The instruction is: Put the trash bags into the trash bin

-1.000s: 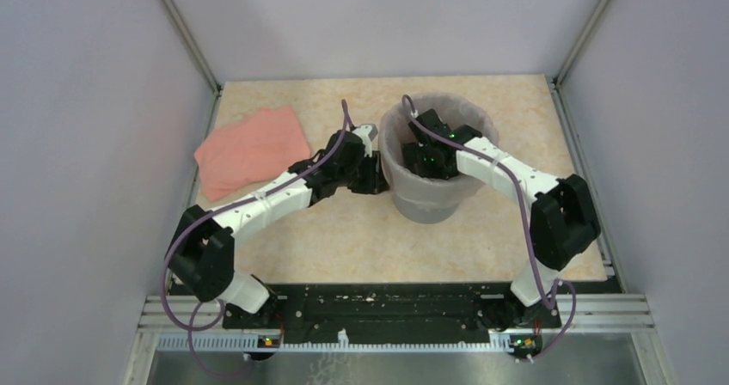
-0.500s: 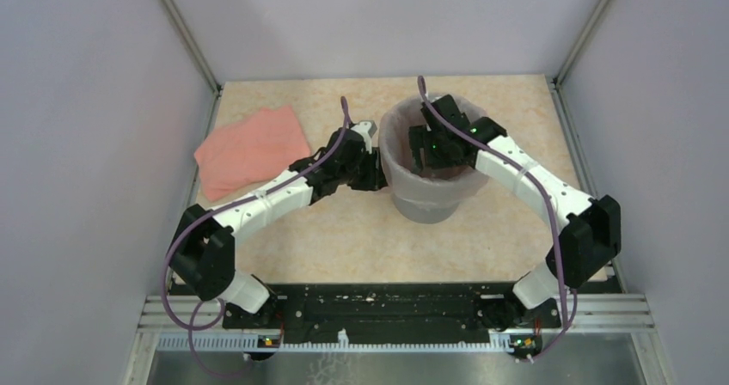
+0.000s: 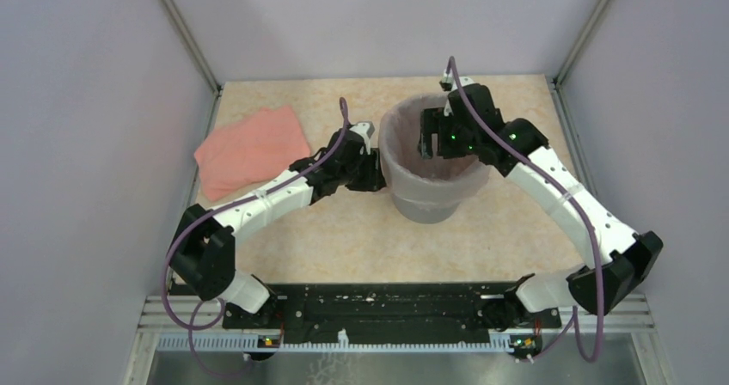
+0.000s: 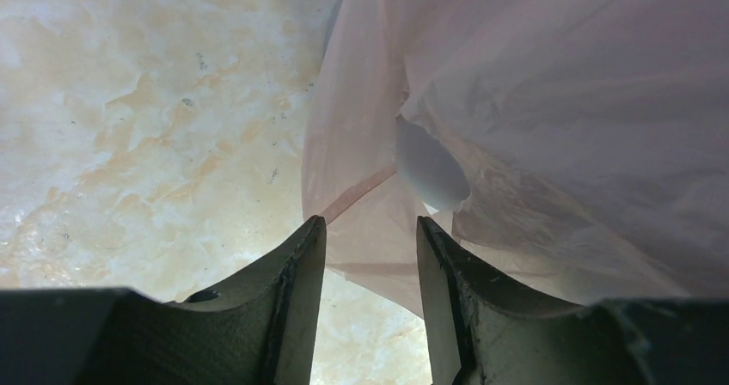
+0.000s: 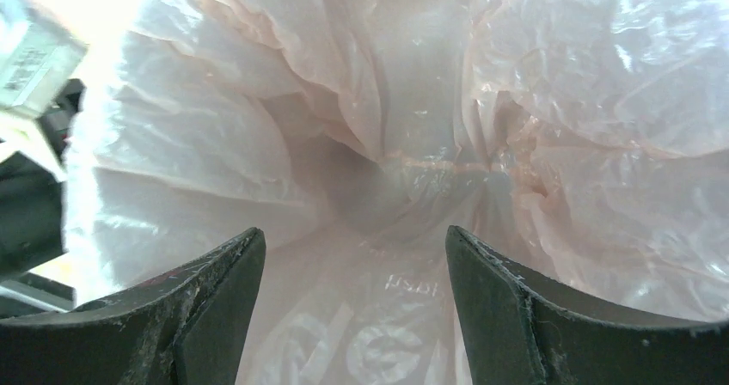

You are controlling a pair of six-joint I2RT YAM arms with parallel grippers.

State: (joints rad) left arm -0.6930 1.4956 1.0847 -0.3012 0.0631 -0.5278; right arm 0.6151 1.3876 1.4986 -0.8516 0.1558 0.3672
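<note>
Pink trash bag point(image 3: 397, 149) lined the grey trash bin point(image 3: 421, 207), its hem draped over the rim, as the right gripper point(image 3: 436, 142), jaws wide and empty, rose clear of the bin's mouth after reaching deep inside. At the bin's left wall the left gripper point(image 4: 365, 226) eased partly open, gripping nothing, the hem hanging just past its tips. The lining looked all but finished.

Crinkly film trash bags point(image 5: 602, 101), smooth plastic trash bin point(image 3: 423, 208)
</note>
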